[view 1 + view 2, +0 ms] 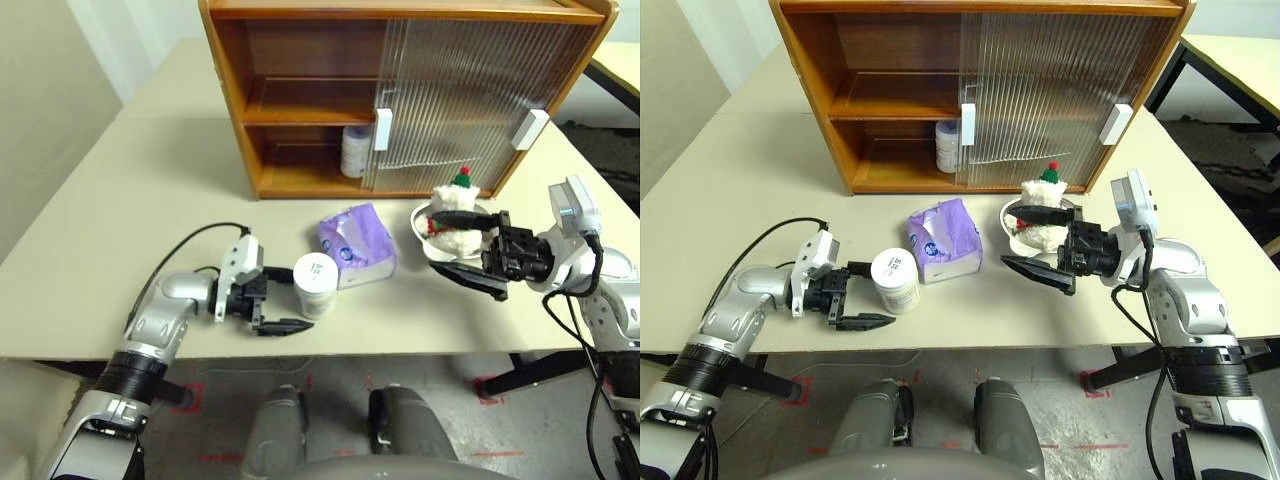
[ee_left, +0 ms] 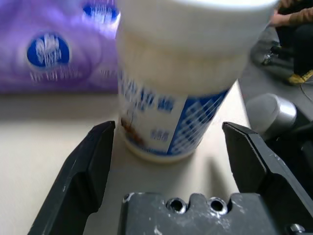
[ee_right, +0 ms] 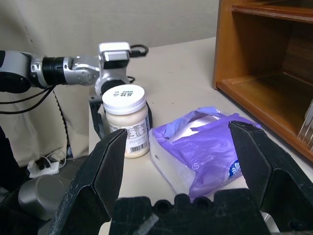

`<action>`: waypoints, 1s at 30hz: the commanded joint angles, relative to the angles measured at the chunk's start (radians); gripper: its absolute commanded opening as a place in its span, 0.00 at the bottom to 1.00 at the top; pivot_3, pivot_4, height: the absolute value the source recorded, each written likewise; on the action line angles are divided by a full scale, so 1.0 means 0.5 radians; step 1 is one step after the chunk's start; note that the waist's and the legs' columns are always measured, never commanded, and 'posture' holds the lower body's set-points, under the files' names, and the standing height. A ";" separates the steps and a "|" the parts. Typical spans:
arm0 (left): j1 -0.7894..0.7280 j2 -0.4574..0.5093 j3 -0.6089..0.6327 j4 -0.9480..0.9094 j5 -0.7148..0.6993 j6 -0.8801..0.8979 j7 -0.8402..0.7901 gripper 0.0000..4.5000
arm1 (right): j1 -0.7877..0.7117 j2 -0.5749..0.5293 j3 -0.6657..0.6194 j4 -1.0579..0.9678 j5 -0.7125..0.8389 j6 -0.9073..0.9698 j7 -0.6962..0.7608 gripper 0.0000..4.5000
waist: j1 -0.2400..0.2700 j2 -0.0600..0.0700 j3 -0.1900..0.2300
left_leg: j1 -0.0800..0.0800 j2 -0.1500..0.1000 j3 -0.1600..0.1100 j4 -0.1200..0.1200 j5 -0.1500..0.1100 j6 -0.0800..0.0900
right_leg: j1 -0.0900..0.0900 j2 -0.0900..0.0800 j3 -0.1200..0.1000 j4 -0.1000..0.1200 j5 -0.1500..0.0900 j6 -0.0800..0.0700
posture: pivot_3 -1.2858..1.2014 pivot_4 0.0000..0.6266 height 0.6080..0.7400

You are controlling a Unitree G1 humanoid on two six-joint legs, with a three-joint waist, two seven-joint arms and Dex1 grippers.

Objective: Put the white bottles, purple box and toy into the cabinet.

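Presently, the cabinet (image 1: 300,150) stood at the back of the table (image 1: 120,200), its left half uncovered, the two ribbed doors (image 1: 460,100) drawn over the right half. One white bottle (image 1: 353,152) sat on the lower shelf, just behind the near door's edge. The upper shelf's uncovered part held nothing that I could see. The toy (image 1: 455,215) sat in a shallow white bowl (image 1: 420,222) in front of the cabinet, with the purple box (image 1: 358,245) lying to its left on the table.

My left tool (image 1: 275,312) was released, its fingers (image 2: 83,171) standing either side of the second white bottle (image 1: 315,285) without touching it. My right tool (image 1: 470,250) was likewise released, holding nothing, raised just before the toy.

My left wrist view showed the bottle's blue-checked label close up; my right wrist view showed that bottle's printed lid.
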 commanded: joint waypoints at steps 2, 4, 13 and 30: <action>-0.016 -0.066 -0.037 0.089 0.062 -0.095 0.022 0.99 | 0.012 -0.016 0.002 -0.027 0.007 0.006 -0.005 1.00 | -0.003 0.001 -0.001 | 0.000 0.000 -0.001 0.000 0.000 0.000 | 0.001 -0.001 0.000 0.000 0.000 0.000 | 0.51 0.09 1.00; -0.013 -0.092 -0.027 0.103 0.055 -0.107 0.023 0.99 | 0.013 -0.014 0.007 -0.025 0.004 0.004 -0.006 1.00 | -0.002 0.001 -0.001 | 0.000 0.000 -0.001 0.000 0.000 0.000 | 0.001 -0.002 0.000 0.000 0.000 0.001 | 0.51 0.09 1.00; -0.038 -0.212 -0.020 0.222 0.080 -0.170 0.034 0.85 | 0.013 -0.013 0.017 -0.016 -0.012 -0.003 -0.009 1.00 | 0.011 0.009 -0.006 | 0.001 -0.001 -0.001 0.003 0.000 0.000 | 0.004 -0.003 -0.001 -0.001 0.001 0.003 | 0.51 0.08 1.00; -0.174 -0.155 0.373 0.422 0.016 -0.378 0.337 0.68 | 0.088 0.048 -0.053 -0.090 0.093 0.039 -0.124 1.00 | 0.010 0.015 -0.010 | -0.001 0.000 -0.004 0.002 0.000 0.000 | 0.002 0.001 -0.004 -0.001 0.002 0.002 | 0.51 0.07 1.00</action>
